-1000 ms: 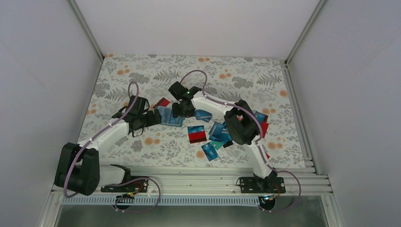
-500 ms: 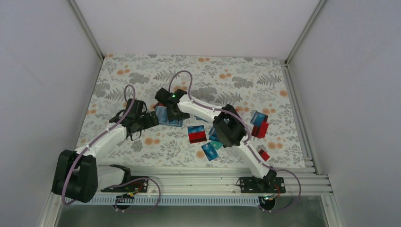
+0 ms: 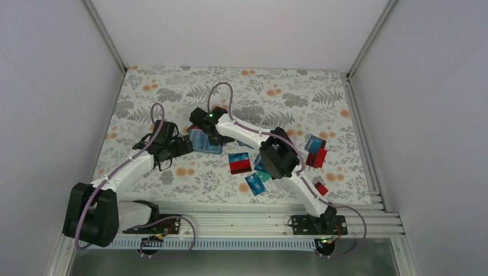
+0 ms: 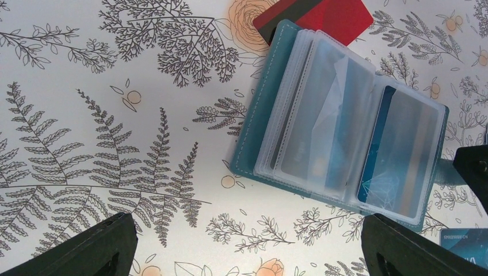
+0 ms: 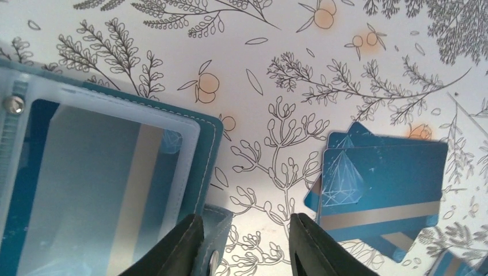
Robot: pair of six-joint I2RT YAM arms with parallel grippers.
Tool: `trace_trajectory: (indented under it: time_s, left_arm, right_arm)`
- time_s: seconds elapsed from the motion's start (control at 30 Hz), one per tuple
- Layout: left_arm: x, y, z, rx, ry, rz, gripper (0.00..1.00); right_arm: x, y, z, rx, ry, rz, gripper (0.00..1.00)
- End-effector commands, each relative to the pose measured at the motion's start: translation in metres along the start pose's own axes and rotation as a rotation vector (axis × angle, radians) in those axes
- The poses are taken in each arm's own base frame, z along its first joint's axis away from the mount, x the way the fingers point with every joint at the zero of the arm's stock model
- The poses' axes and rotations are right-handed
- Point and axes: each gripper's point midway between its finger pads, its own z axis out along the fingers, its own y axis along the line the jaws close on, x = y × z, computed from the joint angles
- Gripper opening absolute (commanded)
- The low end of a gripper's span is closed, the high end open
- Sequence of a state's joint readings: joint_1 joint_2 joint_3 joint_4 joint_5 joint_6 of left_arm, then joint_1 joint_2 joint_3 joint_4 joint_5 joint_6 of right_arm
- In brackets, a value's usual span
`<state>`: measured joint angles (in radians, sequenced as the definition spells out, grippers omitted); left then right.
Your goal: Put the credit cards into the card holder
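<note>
Left end effector [image 4: 247,230] spread wide before the open card holder [image 4: 339,126], bare surface [image 4: 86,115] left of it. Right end effector [image 5: 247,241] half-spread astride its snap tab [image 5: 214,253]; red card [image 4: 339,14] partly hidden beneath.

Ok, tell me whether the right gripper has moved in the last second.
Yes. In the top view the right gripper has turned at the right edge of the card holder.

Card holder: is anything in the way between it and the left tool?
Nothing visible. Only patterned tablecloth shows between the wide-open left tool and the open card holder; the right tool is at the holder's opposite edge, by its snap tab.
</note>
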<state>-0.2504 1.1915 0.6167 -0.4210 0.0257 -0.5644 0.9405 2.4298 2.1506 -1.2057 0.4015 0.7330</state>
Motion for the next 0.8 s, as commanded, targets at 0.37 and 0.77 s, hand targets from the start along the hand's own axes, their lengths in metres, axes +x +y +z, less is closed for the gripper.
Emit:
trace_trajectory:
  time_s: [0.37,0.77]
  left_arm:
    - [-0.008,0.001,0.004,-0.011,-0.021,0.021,0.92]
    - [-0.021,-0.029,0.025,0.174,0.000,0.069,0.78]
  right_arm:
    - [0.003,-0.017,-0.003,-0.010,-0.037,0.019,0.04]
    - [-0.001,-0.037,0.008,-0.248,-0.046,0.064,0.04]
